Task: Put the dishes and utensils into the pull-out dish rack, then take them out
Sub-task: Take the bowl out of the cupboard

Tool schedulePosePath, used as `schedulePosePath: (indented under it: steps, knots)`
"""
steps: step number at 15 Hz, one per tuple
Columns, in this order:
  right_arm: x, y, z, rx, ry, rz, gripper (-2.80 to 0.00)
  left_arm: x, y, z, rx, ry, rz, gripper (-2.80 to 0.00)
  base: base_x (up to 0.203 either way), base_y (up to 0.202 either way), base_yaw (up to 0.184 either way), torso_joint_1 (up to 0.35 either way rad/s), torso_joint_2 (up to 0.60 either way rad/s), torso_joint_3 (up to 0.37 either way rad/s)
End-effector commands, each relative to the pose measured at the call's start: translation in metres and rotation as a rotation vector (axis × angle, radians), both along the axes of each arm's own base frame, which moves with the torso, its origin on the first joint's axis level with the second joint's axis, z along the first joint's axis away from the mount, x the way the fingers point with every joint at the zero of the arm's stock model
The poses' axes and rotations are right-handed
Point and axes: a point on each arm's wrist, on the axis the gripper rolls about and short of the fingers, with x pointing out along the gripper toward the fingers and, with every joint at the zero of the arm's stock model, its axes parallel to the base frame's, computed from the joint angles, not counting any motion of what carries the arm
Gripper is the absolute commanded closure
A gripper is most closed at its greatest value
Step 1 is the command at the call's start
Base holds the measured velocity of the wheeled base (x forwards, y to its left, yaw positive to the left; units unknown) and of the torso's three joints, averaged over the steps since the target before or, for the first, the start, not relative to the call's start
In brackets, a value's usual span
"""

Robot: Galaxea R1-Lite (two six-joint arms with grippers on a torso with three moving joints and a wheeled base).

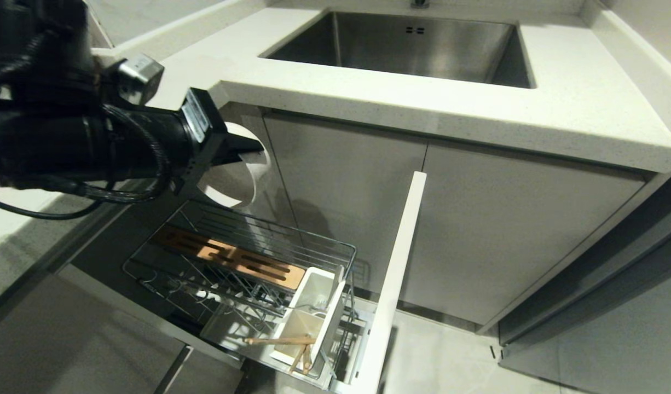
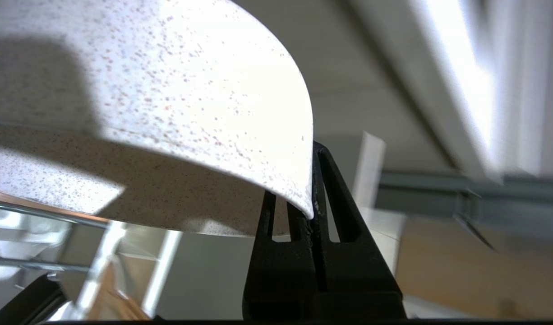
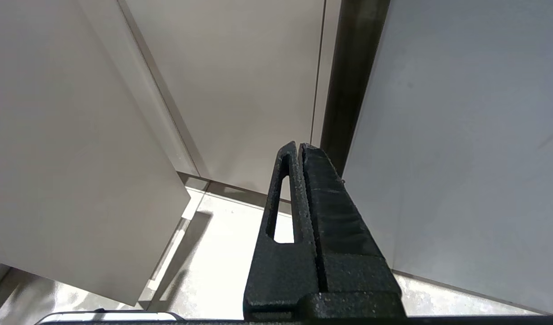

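Fingers (image 2: 299, 216) of the left hand (image 1: 247, 146) are pinched tight on the rim of the speckled bowl (image 1: 234, 178) — it hangs in the air, above the back of the pull-out dish rack (image 1: 248, 257). Chopsticks (image 1: 283, 340) lie in a white cup (image 1: 300, 328) at the rack's front. The right hand (image 3: 301, 153) is squeezed together, holding nothing — it points at the cabinet doors (image 3: 240, 81).

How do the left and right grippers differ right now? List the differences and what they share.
1. The left gripper pinches the rim of the bowl; the right gripper holds nothing.
2. The left gripper is raised above the back end of the pull-out dish rack; the right gripper hangs near plain cabinet doors and floor, outside the head view.
Shared: both have black fingers, closed together.
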Motion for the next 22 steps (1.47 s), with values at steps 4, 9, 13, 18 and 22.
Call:
schedulePosePath:
  steps: [4, 9, 13, 18, 22]
  knots:
    - [0.002, 0.000, -0.007, 0.000, 0.026, 0.001, 0.00, -0.132, 0.042, 0.060, -0.128, -0.312, -0.152, 0.00, 0.000, 0.000, 0.000, 0.000, 0.00, 0.000]
    - [0.002, 0.000, -0.007, 0.000, 0.026, 0.001, 0.00, -0.176, 0.087, 0.081, 0.089, -0.586, 0.084, 0.00, 0.000, 0.000, 0.000, 0.000, 0.00, 0.000]
    - [0.002, 0.000, -0.007, 0.000, 0.026, 0.001, 0.00, -0.181, 0.107, 0.093, 0.304, -0.579, 0.472, 0.00, 0.000, 0.000, 0.000, 0.000, 0.00, 0.000]
    - [0.002, 0.000, -0.007, 0.000, 0.026, 0.001, 0.00, -0.139, 0.130, 0.093, 0.556, -0.219, 0.810, 0.00, 0.000, 0.000, 0.000, 0.000, 0.00, 0.000]
    - [0.002, 0.000, -0.007, 0.000, 0.026, 0.000, 0.00, -0.109, 0.152, 0.068, 0.758, 0.238, 0.772, 0.00, 0.000, 0.000, 0.000, 0.000, 0.00, 0.000]
